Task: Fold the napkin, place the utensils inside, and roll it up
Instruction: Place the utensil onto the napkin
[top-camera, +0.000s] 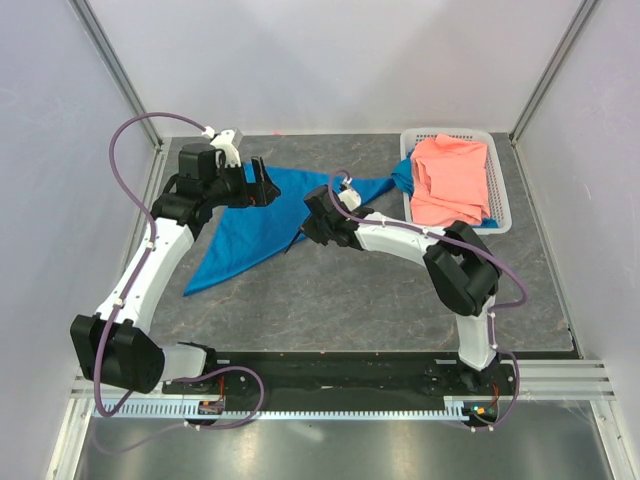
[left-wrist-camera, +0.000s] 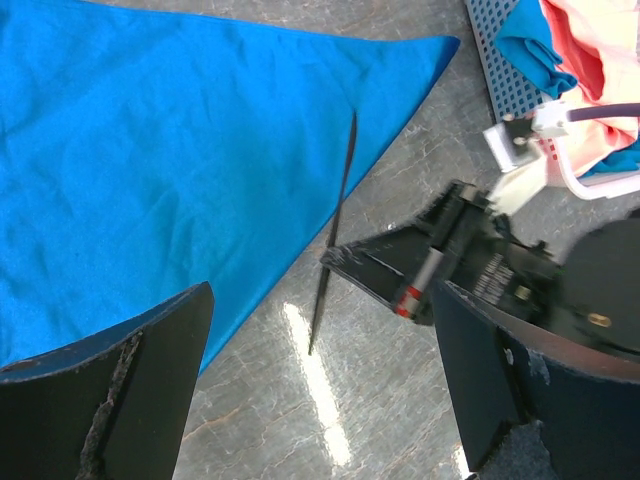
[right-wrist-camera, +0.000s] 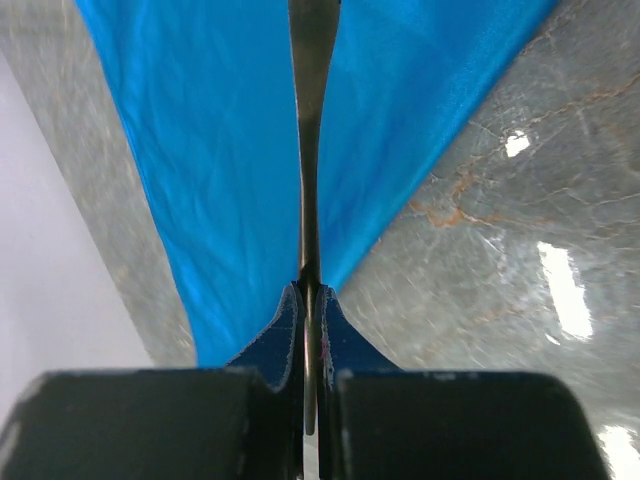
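Note:
The blue napkin (top-camera: 250, 225) lies flat on the table, folded into a long triangle. My right gripper (right-wrist-camera: 310, 300) is shut on the slim black utensil (right-wrist-camera: 308, 150), which points out over the napkin's edge. In the left wrist view, the utensil (left-wrist-camera: 340, 190) slants across the napkin's (left-wrist-camera: 150, 150) right border with its tip over bare table, gripped mid-length by the right gripper (left-wrist-camera: 345, 258). My left gripper (left-wrist-camera: 320, 400) hovers open and empty, over the napkin's upper part in the top view (top-camera: 265, 185), just left of the right gripper (top-camera: 308, 226).
A white mesh basket (top-camera: 500, 190) stands at the back right holding a salmon-pink cloth (top-camera: 450, 180), with a blue scrap (top-camera: 403, 178) showing under it. White walls enclose the grey marbled table (top-camera: 350, 300).

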